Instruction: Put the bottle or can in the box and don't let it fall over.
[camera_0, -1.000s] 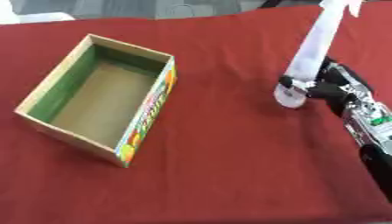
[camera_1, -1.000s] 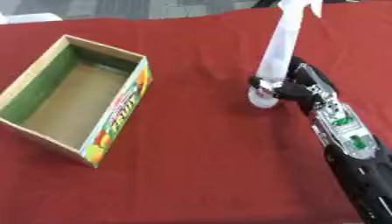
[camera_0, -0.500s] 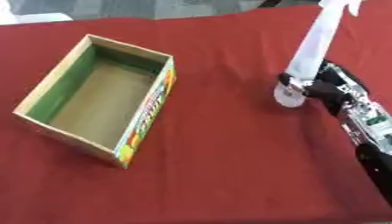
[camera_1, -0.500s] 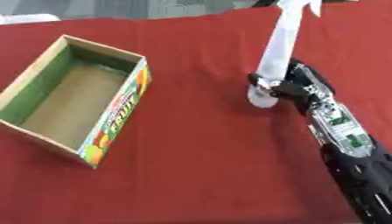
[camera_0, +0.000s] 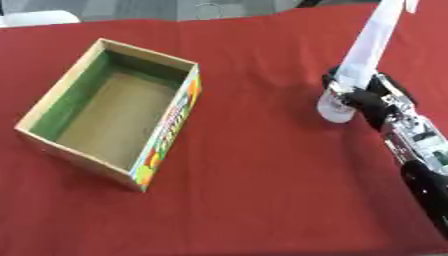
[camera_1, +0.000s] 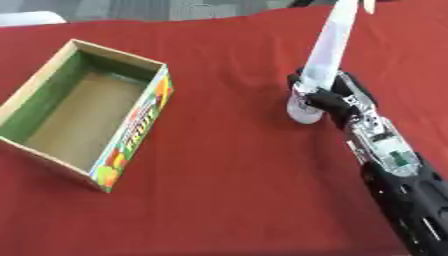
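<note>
- My right hand (camera_1: 325, 100) reaches in from the lower right, the black and silver forearm running up the right side of the view to the wrist.
- The fingers are curled round the lower part of a tall, pale bottle (camera_1: 328, 55), close above its base, so the hand is closed on it.
- The bottle stands upright on the red tablecloth (camera_0: 254, 190). Its rounded whitish base shows just left of and below my fingers, and its long narrow body rises from my grasp toward the top edge of the view.
- The top of the bottle runs out of the picture in the right eye view. In the left eye view its whitish tip is just visible at the top edge.
- I cannot tell whether the base rests on the cloth or sits slightly off it; my fingers hide part of it.
- The cardboard box (camera_0: 166, 60) lies well off to the left of my hand, apart from the bottle, with a stretch of bare cloth between them.
- It is open at the top, with green inner walls, a plain brown floor, and a printed strip of bright colours on the long side that faces my hand.
- Nothing lies inside the box.
</note>
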